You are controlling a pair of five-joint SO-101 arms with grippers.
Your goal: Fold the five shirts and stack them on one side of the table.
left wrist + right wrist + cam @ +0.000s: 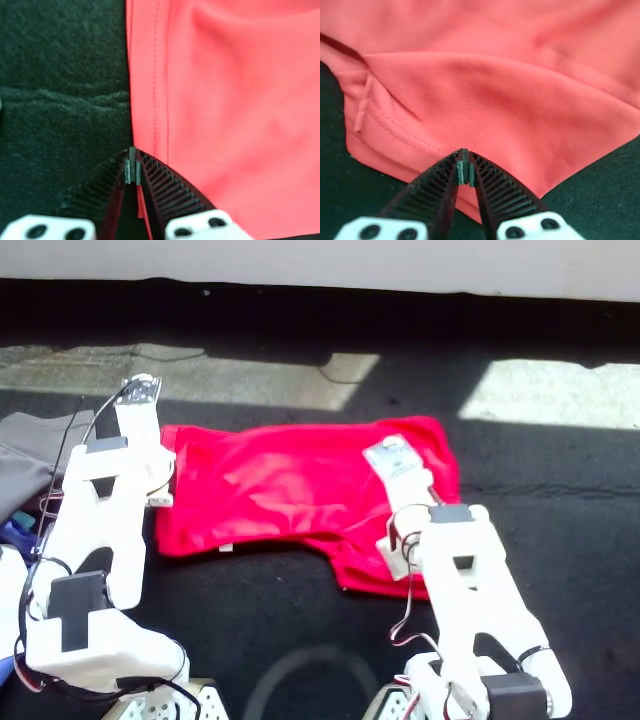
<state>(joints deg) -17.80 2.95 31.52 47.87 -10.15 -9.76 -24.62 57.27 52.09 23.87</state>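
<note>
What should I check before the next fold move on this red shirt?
1. Left tool shut on the red shirt at its hemmed edge: ok.
2. Right tool shut over the shirt; cloth actually pinched: cannot tell.
3. Shirt lying flat: not ok, it is creased, with a flap sticking out toward the arms.
4. Bare table beyond the shirt for the fold: ok.
5. Grey cloth apart from the red shirt: ok.
</note>
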